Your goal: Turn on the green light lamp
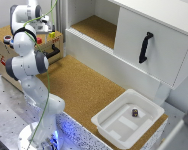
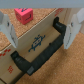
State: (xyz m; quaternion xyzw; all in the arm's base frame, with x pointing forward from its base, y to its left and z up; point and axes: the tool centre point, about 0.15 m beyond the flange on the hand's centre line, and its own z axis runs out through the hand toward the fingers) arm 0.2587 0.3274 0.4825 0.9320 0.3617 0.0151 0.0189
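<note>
The green light lamp (image 1: 52,35) is a small yellow-green cube on top of a wooden box (image 1: 9,52) at the exterior view's upper left. A small pink-red block (image 1: 39,40) sits beside it, and a blue knob (image 1: 7,38) is further to the exterior view's left. My gripper (image 1: 40,22) hangs above the box top, apart from the block and the knob. In the wrist view the gripper (image 2: 40,25) is open and empty, its fingers (image 2: 75,22) wide apart over the box edge. That view shows a pink block (image 2: 23,15) and the box's black handle (image 2: 45,50); the green lamp is out of that view.
The box's black handle (image 1: 54,50) is on its front face. A white cabinet with a black handle (image 1: 145,47) stands at the back right. A white bin (image 1: 109,122) with a small dark object (image 1: 135,113) sits on the cork tabletop (image 1: 84,85).
</note>
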